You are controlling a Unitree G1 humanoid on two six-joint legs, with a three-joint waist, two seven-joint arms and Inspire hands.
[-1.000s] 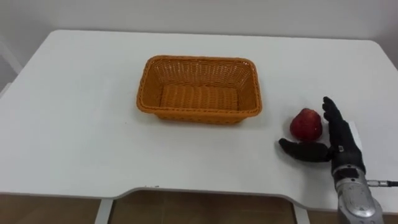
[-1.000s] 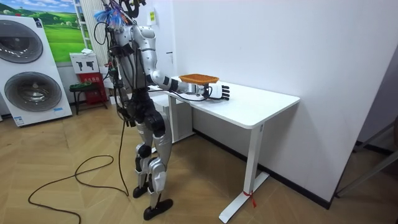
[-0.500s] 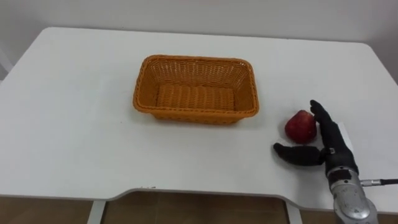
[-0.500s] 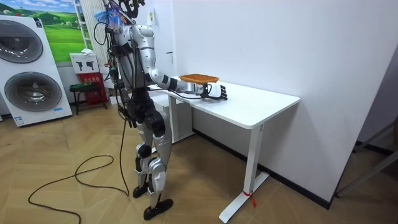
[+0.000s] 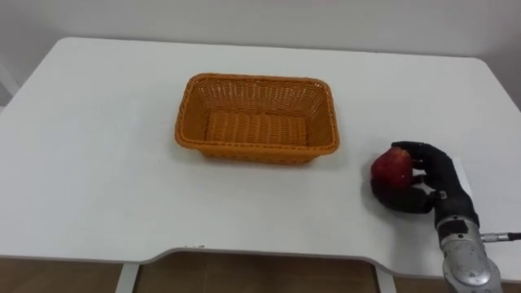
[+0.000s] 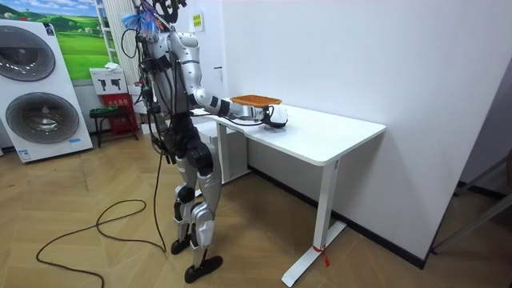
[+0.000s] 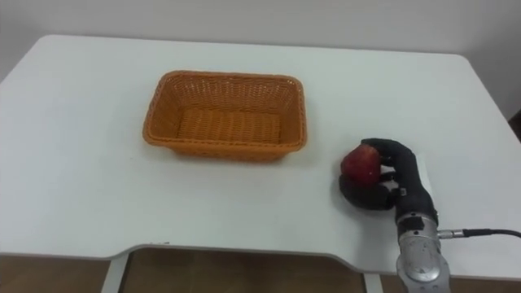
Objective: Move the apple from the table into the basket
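A red apple [image 5: 391, 167] [image 7: 360, 165] sits on the white table [image 5: 98, 163] at the right, near the front edge. My right hand [image 5: 427, 183] [image 7: 396, 185] is shut on the apple, with fingers curled over its top and right side and the thumb under its front. An empty orange wicker basket [image 5: 257, 119] [image 7: 226, 116] stands in the middle of the table, to the left of the apple and a little further back. In the room view I stand at the table's long front side, my right hand [image 6: 274, 118] reaching beside the basket [image 6: 255, 101].
The table's right edge [image 5: 509, 98] lies close to the hand. A wall runs behind the table. In the room view, a washing machine [image 6: 40, 88] and a small stool [image 6: 108, 116] stand behind me on the wooden floor.
My right hand was open beside the apple with fingers straight and thumb spread; now its fingers and thumb have curled round the apple. The basket has stayed in place.
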